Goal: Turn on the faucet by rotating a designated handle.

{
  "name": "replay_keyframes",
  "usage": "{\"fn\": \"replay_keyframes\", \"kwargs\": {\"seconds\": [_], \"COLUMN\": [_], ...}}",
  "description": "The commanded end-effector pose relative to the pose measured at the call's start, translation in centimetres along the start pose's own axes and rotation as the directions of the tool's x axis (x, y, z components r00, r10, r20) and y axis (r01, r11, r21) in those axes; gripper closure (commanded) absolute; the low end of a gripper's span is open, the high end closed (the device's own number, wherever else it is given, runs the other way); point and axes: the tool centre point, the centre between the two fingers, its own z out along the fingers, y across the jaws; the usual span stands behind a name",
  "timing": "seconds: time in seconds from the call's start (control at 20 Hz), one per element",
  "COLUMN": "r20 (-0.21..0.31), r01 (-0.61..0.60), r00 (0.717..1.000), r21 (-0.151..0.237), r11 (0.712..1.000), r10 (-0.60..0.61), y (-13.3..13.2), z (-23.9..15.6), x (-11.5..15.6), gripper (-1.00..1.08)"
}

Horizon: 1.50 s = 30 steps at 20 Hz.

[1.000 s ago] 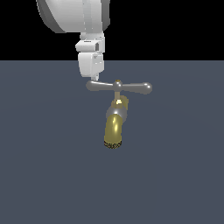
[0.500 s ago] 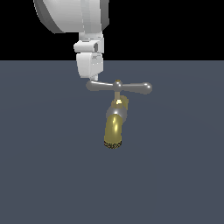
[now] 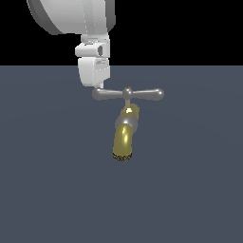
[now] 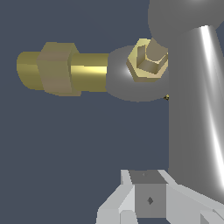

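Observation:
The faucet (image 3: 124,128) stands in the middle of the exterior view, with a golden spout (image 3: 123,142), a silver collar and a dark tip. Its handle (image 3: 142,94) is a grey crossbar with rounded ends and a small hub (image 3: 127,91). My white gripper (image 3: 97,86) hangs from above, with its fingertips at the crossbar's end on the exterior view's left. Whether they touch it is unclear. In the wrist view the crossbar (image 4: 192,109) fills one side, close to the gripper (image 4: 148,203), whose fingers look closed together and empty. The brass nut (image 4: 148,59) and rear pipe lie beyond.
A flat dark grey-blue floor (image 3: 47,190) spreads all around the faucet. The arm's large white link (image 3: 71,14) is above the gripper. No other objects show.
The arm has shifted very slightly towards the exterior view's left. The handle and faucet look almost unchanged.

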Motion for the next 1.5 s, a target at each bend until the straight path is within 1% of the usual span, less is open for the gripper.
{"fn": "replay_keyframes", "kwargs": {"seconds": [0.0,0.85,0.9,1.45], "r20": [-0.002,-0.002,-0.006,-0.005], "r01": [0.0,-0.001,-0.009,-0.006], "r00": [1.0,1.0,1.0,1.0], "r21": [-0.008,-0.007,0.0,-0.002], "r11": [1.0,1.0,1.0,1.0], "r10": [0.0,0.001,0.009,0.006], "y": [1.0,5.4,4.7,7.3], "z": [0.0,0.0,0.0,0.0], "x": [0.0,-0.4,0.1,1.8], "gripper": [1.08,1.08,1.08,1.08]}}
